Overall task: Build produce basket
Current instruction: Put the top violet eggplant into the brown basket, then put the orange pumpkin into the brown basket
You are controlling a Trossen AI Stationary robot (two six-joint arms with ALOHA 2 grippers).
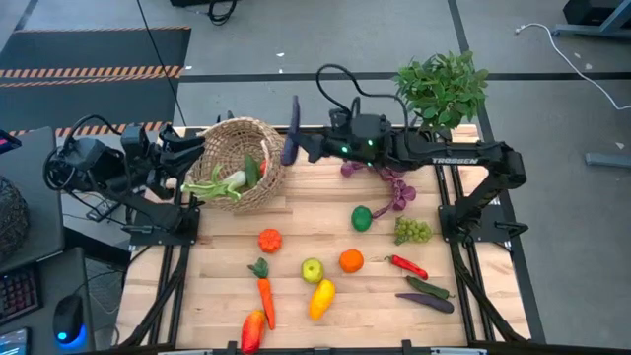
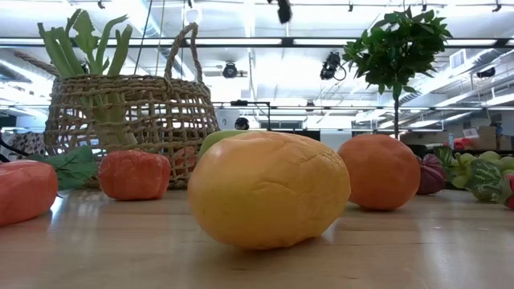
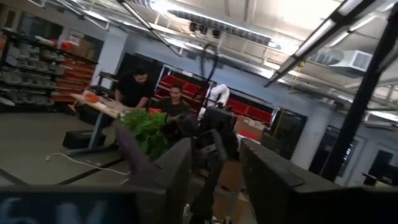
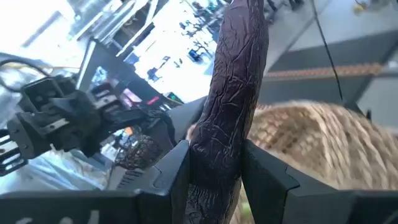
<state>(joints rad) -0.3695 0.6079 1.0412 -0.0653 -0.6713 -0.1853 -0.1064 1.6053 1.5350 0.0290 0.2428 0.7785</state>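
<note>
The tan wicker basket (image 1: pixel 242 163) (image 2: pixel 128 120) stands at the table's far left with a leek (image 1: pixel 219 183) in it, whose leaves hang over the rim. My left gripper (image 1: pixel 193 148) (image 3: pixel 214 168) is open well above the basket's left rim, clear of it. My right gripper (image 1: pixel 300 148) (image 4: pixel 214 168) hovers just right of the basket, pointing level at it, shut on a dark purple eggplant (image 1: pixel 293 126). The other produce lies loose on the table: a tomato (image 1: pixel 269 240), a carrot (image 1: pixel 264 296), an orange (image 1: pixel 351 260) and green grapes (image 1: pixel 412 231). My right gripper pinches the eggplant between its two fingers, on its two sides near one end (image 4: pixel 217 158). The fingers come level from the table's right and lie across it. The eggplant is lifted clear, and its long free part (image 4: pixel 239 56) reaches away past the fingers.
A leafy potted plant (image 1: pixel 442 87) stands at the far right corner. Purple grapes (image 1: pixel 394 187), a green pepper (image 1: pixel 362 217), a chili (image 1: pixel 406 266) and a second eggplant (image 1: pixel 424 302) lie on the right. A yellow fruit (image 2: pixel 269 189) lies near the front edge.
</note>
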